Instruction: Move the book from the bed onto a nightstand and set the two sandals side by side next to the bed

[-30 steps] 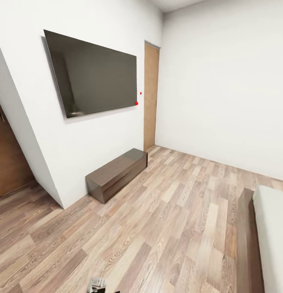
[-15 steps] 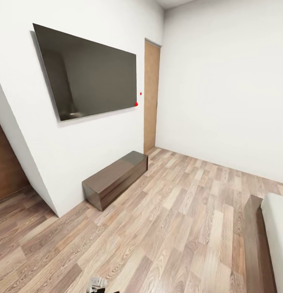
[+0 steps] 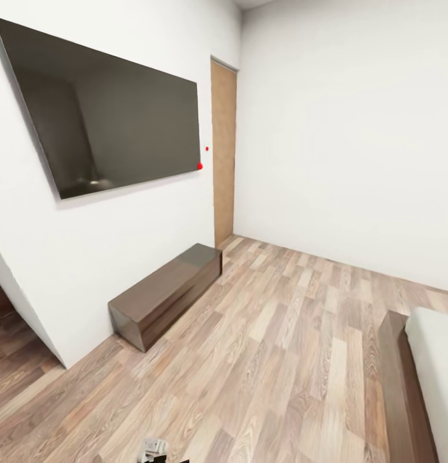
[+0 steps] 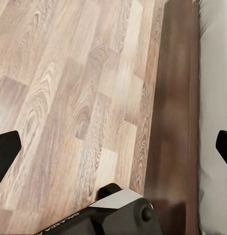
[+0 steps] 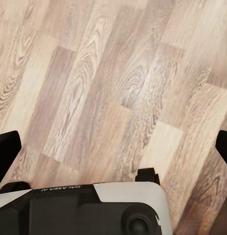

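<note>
Camera advanced since earlier frame; television (image 3: 114,112) larger, wall cabinet (image 3: 165,294) at 9 o'clock. Bed (image 3: 430,379) at 4 o'clock. Left gripper (image 4: 113,149) spread wide, empty, mattress beside one fingertip (image 4: 224,147). Right gripper (image 5: 113,147) spread wide, empty, over floor (image 5: 113,73).

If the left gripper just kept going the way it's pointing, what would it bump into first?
Most likely the floor, close to the bed. The left gripper looks down at bare planks beside the bed's dark frame, open with nothing between its fingers. Depth is unclear, so it might land on the frame edge.
</note>
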`<state>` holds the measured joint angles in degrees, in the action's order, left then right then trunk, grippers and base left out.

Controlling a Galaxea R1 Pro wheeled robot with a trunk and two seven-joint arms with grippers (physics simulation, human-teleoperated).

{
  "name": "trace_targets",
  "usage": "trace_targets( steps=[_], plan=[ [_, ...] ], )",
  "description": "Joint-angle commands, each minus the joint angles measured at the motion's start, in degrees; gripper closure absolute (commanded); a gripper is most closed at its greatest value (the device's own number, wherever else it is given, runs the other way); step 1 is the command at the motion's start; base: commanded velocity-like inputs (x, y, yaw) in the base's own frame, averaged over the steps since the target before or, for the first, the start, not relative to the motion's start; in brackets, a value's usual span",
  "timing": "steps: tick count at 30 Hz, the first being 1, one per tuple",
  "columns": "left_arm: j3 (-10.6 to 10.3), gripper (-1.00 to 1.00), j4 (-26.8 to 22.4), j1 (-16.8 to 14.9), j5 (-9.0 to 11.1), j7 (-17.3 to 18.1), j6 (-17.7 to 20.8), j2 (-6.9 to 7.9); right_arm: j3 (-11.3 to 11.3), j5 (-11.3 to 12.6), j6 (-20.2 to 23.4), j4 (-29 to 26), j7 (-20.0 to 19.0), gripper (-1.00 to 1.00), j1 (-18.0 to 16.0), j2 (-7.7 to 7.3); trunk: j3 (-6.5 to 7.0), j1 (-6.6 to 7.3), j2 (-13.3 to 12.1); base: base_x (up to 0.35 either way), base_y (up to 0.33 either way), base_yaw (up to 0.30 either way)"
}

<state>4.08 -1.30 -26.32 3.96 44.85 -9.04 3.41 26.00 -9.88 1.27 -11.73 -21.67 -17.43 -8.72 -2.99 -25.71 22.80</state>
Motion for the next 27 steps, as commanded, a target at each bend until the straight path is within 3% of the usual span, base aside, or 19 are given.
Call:
trace_targets(
  steps=[1,18,27],
  plan=[
    [0.4,-1.0,0.1,0.0,-0.1,0.2,-0.1,0.02,0.5,-0.6,0.1,0.0,-0.3,-1.0,-0.1,0.02,-0.13,-0.07,0.1,0.331,0.0,-0.273],
    [0.3,-1.0,0.1,0.0,-0.1,0.2,-0.1,0.02,0.5,-0.6,0.1,0.0,-0.3,-1.0,-0.1,0.02,-0.13,-0.07,0.1,0.324,0.0,-0.275],
    [0.3,-1.0,0.1,0.0,-0.1,0.2,-0.1,0.02,0.5,-0.6,0.1,0.0,-0.3,-1.0,-0.1,0.02,-0.13,-0.07,0.1,0.179,0.0,-0.274]
  ],
)
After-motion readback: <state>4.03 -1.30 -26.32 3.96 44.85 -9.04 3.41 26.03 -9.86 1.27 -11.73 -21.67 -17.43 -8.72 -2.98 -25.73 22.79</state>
